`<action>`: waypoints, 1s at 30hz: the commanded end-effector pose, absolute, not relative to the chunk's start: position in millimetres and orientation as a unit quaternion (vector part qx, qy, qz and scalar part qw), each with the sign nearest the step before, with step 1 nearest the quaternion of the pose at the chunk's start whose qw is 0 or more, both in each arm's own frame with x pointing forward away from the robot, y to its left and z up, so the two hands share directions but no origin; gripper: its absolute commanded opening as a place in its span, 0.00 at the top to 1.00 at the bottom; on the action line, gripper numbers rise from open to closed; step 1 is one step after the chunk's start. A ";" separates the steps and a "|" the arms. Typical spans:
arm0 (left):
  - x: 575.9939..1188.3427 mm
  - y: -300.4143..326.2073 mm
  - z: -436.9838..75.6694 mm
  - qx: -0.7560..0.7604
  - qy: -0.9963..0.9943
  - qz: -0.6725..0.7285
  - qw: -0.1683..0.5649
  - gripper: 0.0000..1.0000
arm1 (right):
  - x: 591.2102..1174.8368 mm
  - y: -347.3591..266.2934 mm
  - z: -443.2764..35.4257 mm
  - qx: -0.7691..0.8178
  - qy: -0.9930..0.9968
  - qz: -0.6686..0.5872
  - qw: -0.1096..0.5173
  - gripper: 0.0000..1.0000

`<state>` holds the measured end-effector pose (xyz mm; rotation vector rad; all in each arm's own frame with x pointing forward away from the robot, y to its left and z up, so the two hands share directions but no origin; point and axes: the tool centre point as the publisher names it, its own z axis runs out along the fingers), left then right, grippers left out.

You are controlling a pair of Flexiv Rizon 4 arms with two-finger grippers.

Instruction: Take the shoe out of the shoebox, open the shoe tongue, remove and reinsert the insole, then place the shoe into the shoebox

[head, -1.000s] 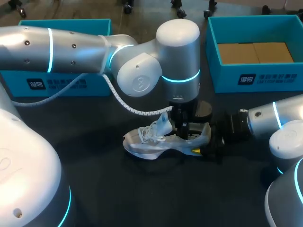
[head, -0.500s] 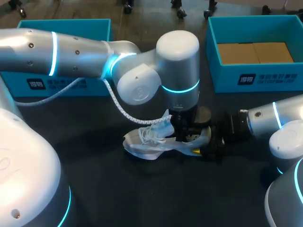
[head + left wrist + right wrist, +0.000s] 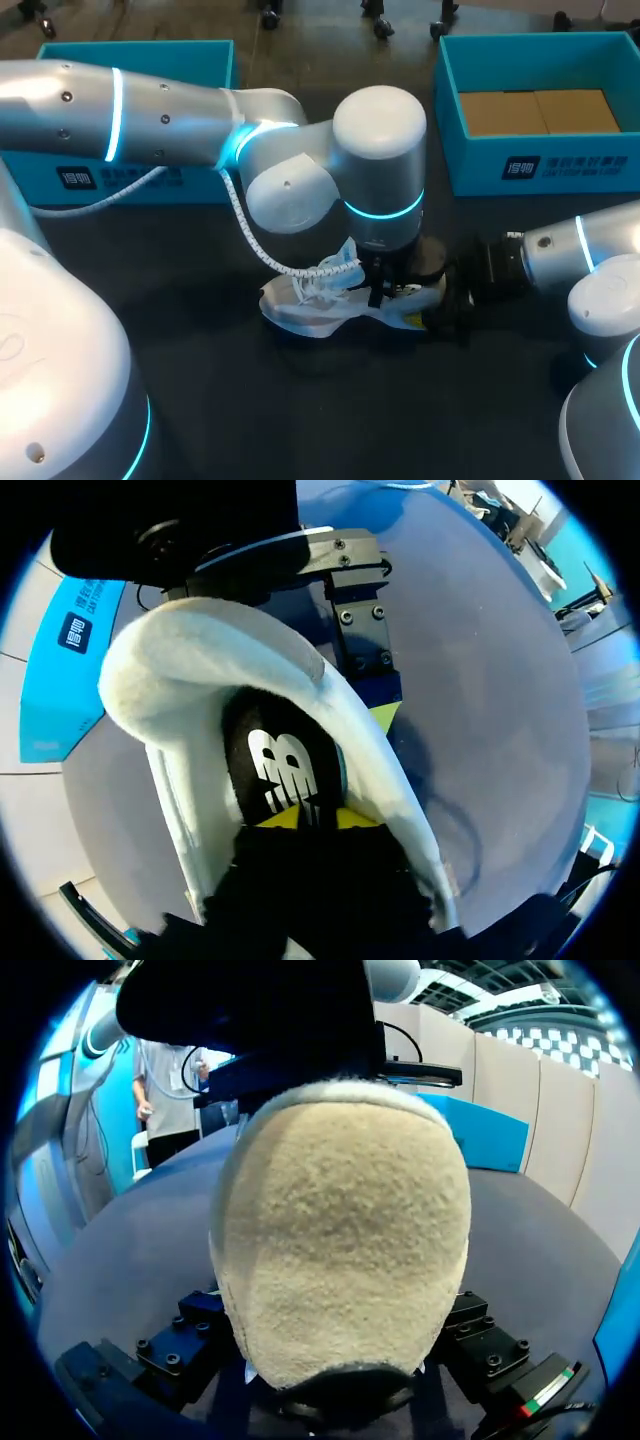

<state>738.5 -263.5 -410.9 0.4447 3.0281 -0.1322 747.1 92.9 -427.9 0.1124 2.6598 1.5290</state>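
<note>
The shoe (image 3: 315, 305) lies on the black table (image 3: 300, 400), toe toward 9 o'clock and heel (image 3: 340, 1230) toward 3. The left gripper (image 3: 385, 290) stands straight down in its opening, over the dark insole (image 3: 285, 770); how it grips I cannot tell. From 3 o'clock the right gripper (image 3: 425, 308) seems clamped on the heel. The open shoebox (image 3: 530, 165) stands at 1 o'clock, well apart.
</note>
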 end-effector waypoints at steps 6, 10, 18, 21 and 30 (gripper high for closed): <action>747.6 -262.8 -430.4 0.122 0.990 -0.047 0.047 1.00 | 746.7 95.3 -428.3 0.037 0.867 0.496 0.036 1.00; 753.3 -259.4 -416.0 0.100 0.992 -0.054 0.050 1.00 | 746.7 95.3 -428.3 0.037 0.867 0.496 0.036 1.00; 760.8 -252.2 -386.3 0.076 0.994 -0.070 0.045 1.00 | 746.7 95.3 -428.3 0.037 0.867 0.496 0.036 1.00; 762.2 -249.8 -378.2 0.063 0.994 -0.080 0.042 1.00 | 746.7 95.3 -428.3 0.037 0.867 0.496 0.036 1.00; 760.0 -241.5 -356.4 0.048 0.993 -0.102 0.016 1.00 | 746.7 95.3 -428.3 0.037 0.867 0.496 0.036 1.00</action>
